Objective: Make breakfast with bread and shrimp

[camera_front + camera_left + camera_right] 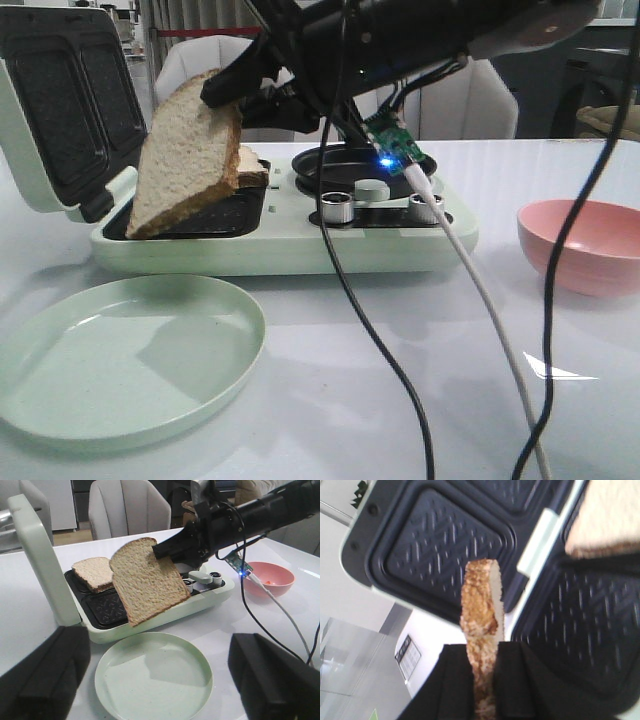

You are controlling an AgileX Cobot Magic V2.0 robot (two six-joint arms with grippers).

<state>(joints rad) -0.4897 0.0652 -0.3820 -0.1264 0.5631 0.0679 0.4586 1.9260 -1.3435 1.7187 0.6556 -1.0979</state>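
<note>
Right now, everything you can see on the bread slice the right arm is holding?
The held slice is tan wholemeal with a dark brown crust, roughly square and whole. The right gripper clamps its jaws on one edge. The slice hangs tilted over the sandwich maker's near plate; in the front view its low corner looks to touch the plate, unconfirmed.

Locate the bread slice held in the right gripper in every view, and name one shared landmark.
Front: held slice, left of centre, hanging tilted over the sandwich maker.
Left wrist: centre, above the maker's near plate.
Right wrist: edge-on between the right gripper fingers.
Landmark: the maker's ridged plates.
</note>
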